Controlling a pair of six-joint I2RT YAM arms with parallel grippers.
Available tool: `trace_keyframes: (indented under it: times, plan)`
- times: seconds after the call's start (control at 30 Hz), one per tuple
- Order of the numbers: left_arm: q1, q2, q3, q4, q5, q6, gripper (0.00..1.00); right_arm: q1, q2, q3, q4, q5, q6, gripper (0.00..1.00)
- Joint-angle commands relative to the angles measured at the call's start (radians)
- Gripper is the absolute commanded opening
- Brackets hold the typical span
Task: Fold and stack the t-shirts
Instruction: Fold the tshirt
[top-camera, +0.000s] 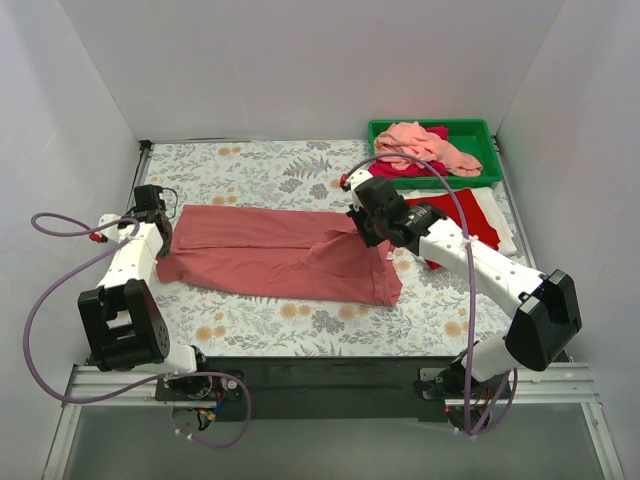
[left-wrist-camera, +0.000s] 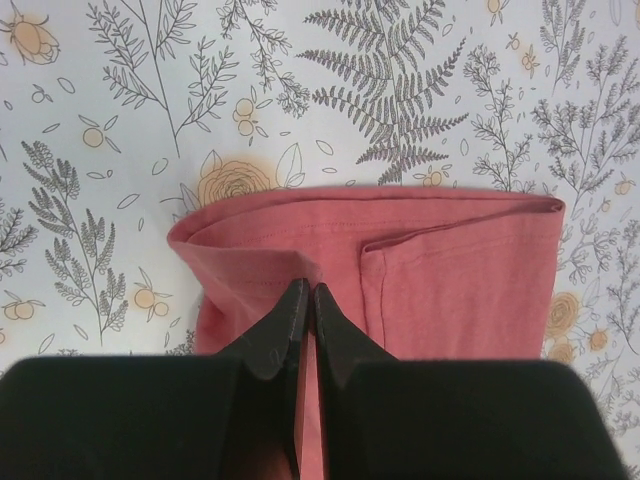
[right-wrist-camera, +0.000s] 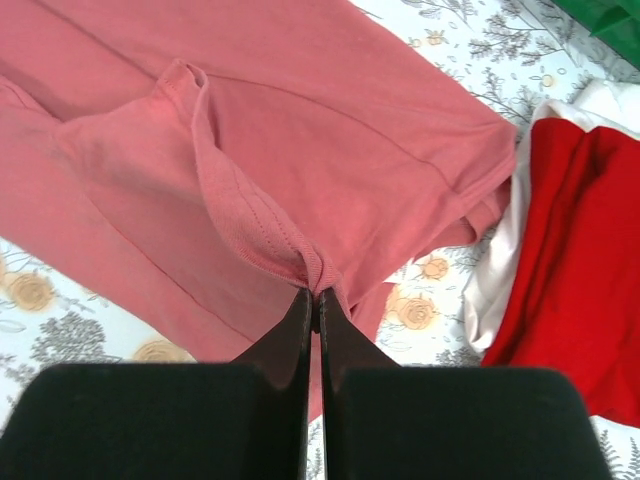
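Closest to your wrist cams were the black fingers themselves: the left end effector (left-wrist-camera: 305, 300) was pinched shut on the folded edge at one short end of the dusty rose t-shirt (top-camera: 280, 250), and the right end effector (right-wrist-camera: 312, 300) was clamped on a little ridge of the same cloth, pulled up off the rest. From above, the shirt lay flat on the flowery worktop (top-camera: 260, 170) as a long band, its long axis running left to right, stretched between your two arms. So each arm had its own end, the left at the far left tip, the right near the upper right corner. My guess is the next fold turns on that axis: you'd be carrying one end over toward the other, and neither arm had to reach across. The red t-shirt (right-wrist-camera: 590, 250) sat on the white t-shirt (right-wrist-camera: 500, 290) just off the shirt's right end, nearer your right arm. A salmon pink t-shirt (top-camera: 425, 145) lay crumpled in the green bin (top-camera: 480, 128) beyond.
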Motion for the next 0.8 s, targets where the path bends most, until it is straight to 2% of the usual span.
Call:
trace_keyframes:
  times: [0.0,0.3,0.57,0.6,0.63,0.67,0.7,0.73,0.77]
  plan:
    - [0.009,0.044,0.045,-0.001,-0.042,0.005,0.0,-0.043,0.024,0.071,0.043,-0.008,-0.054,0.01]
    - [0.031,0.126,0.032,0.014,-0.046,0.004,0.0,-0.118,0.136,0.137,0.099,-0.051,-0.165,0.01]
    - [0.035,0.158,0.038,0.073,-0.016,0.03,0.0,-0.189,0.294,0.238,0.103,-0.112,-0.172,0.01]
    - [0.039,0.161,0.038,0.071,-0.015,0.034,0.15,-0.192,0.329,0.25,0.102,-0.109,-0.169,0.06]
    - [0.042,0.167,0.041,0.065,-0.01,0.039,0.26,-0.197,0.348,0.262,0.1,-0.105,-0.169,0.11]
    - [0.049,0.17,0.058,0.051,-0.001,0.041,0.4,-0.204,0.363,0.275,0.096,-0.08,-0.163,0.32]
    - [0.052,0.17,0.065,0.039,0.005,0.041,0.75,-0.206,0.377,0.305,0.074,-0.065,-0.143,0.41]
    - [0.052,0.16,0.073,0.031,0.007,0.045,0.88,-0.206,0.398,0.322,0.059,-0.051,-0.134,0.46]
    - [0.052,0.149,0.076,0.034,0.016,0.054,0.89,-0.207,0.405,0.338,0.041,-0.025,-0.117,0.54]
